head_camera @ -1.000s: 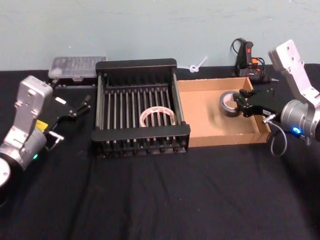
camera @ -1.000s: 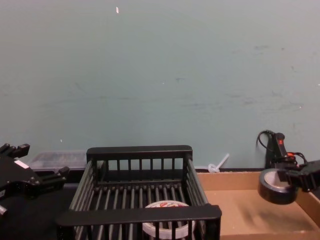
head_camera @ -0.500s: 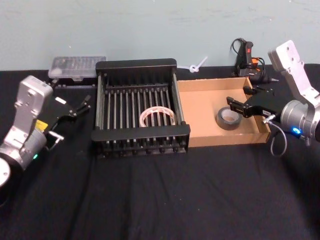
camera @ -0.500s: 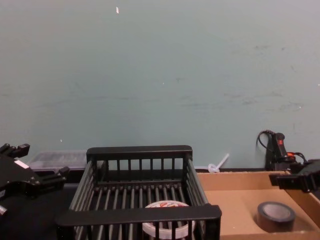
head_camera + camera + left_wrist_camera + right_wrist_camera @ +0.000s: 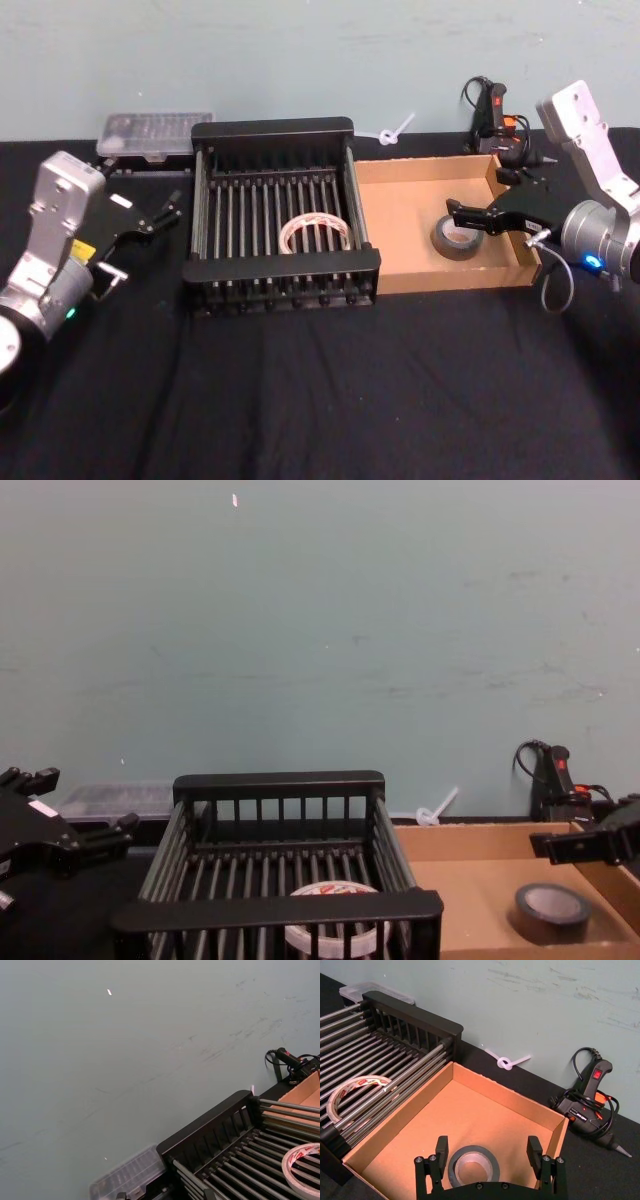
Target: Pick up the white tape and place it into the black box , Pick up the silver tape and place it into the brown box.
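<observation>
**Both tapes lie in their boxes**

The right gripper [image 5: 488,198] hangs with its fingers [image 5: 442,1147] spread wide, holding nothing. Just below it, the silver tape [image 5: 472,1165] lies flat in the brown box [image 5: 404,270]. The left gripper [image 5: 158,212] waits beside the black box [image 5: 280,266]; its fingers are spread wide. The white tape [image 5: 315,232] lies inside this box.

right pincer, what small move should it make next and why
Probably lift straight up and draw back out of the brown box. The right pincer hangs open above the silver tape, which lies flat on the box floor, and the white tape already lies in the black box.
</observation>
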### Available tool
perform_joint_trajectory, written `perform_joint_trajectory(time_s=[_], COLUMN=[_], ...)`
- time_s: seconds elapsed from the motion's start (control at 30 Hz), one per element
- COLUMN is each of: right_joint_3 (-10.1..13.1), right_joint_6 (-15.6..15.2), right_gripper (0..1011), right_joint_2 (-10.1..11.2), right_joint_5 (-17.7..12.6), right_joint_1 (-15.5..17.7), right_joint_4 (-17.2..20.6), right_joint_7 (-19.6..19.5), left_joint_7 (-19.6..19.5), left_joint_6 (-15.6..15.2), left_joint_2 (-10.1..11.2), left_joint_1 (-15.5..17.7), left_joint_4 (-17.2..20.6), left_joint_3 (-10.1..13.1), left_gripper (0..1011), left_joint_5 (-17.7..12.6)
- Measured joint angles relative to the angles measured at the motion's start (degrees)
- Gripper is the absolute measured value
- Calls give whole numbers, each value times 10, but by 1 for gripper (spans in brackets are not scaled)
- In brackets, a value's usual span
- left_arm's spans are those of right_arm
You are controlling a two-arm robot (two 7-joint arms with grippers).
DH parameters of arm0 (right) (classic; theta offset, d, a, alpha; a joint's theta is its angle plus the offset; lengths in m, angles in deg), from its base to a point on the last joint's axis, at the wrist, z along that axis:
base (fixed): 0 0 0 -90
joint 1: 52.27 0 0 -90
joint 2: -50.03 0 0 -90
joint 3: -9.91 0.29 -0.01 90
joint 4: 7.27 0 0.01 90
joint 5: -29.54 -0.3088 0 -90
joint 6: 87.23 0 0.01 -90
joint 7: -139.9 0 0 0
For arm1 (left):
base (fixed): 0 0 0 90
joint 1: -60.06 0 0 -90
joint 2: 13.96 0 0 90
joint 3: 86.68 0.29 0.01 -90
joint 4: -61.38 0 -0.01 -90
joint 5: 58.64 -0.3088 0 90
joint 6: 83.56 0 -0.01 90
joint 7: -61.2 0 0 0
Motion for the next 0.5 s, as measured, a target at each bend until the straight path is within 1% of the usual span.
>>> perform_joint_trajectory(time_s=[0.5], right_joint_3=[0], right_joint_6=[0], right_gripper=[1002], right_joint_2=[0], right_joint_5=[0], right_joint_1=[0], right_joint_4=[0], right_joint_7=[0], left_joint_7=[0], left_joint_6=[0], left_joint_2=[0], left_joint_1=[0], left_joint_4=[0], left_joint_3=[0], left_gripper=[1001], left_joint_5=[0])
